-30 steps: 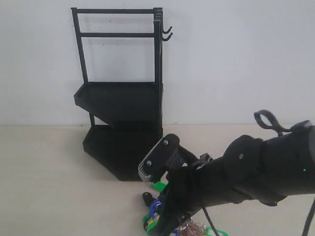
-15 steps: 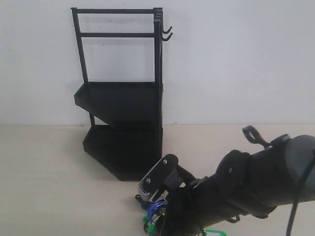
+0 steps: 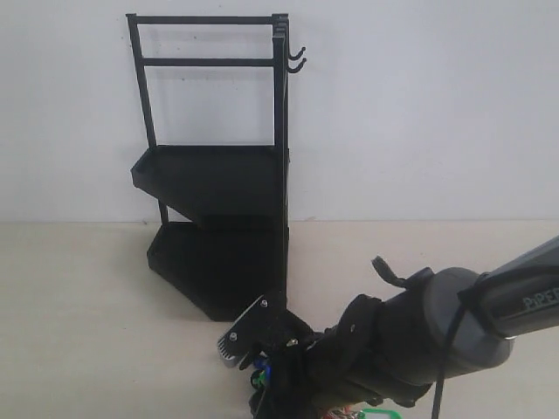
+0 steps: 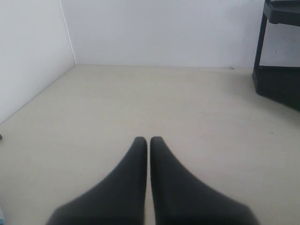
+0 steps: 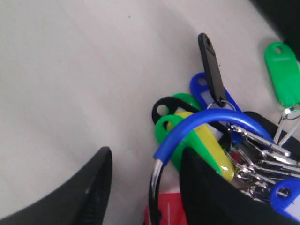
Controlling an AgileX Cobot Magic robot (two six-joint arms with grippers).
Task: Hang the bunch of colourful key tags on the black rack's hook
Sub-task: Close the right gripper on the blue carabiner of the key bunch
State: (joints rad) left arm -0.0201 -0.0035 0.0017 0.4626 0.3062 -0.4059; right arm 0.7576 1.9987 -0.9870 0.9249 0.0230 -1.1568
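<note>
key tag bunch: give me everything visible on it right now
The key tag bunch is flat plastic tags (green, yellow, blue, black, some red) on shiny metal rings, gathered by a blue loop. It lies fanned on the pale tabletop, one green tag splayed outward. The open right end effector straddles the loop's end; one finger covers part of the tags.

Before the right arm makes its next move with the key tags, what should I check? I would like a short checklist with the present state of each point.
1. Right gripper open: ok.
2. Blue loop of the colourful key tag bunch passes between its fingers: ok, one side sits in the gap.
3. Bunch gripped: not ok, the jaws are not closed on it.
4. Hooks on the black rack free: ok, both are bare.
5. Rack upright: ok.
6. Left gripper shut, holding nothing: ok.
</note>
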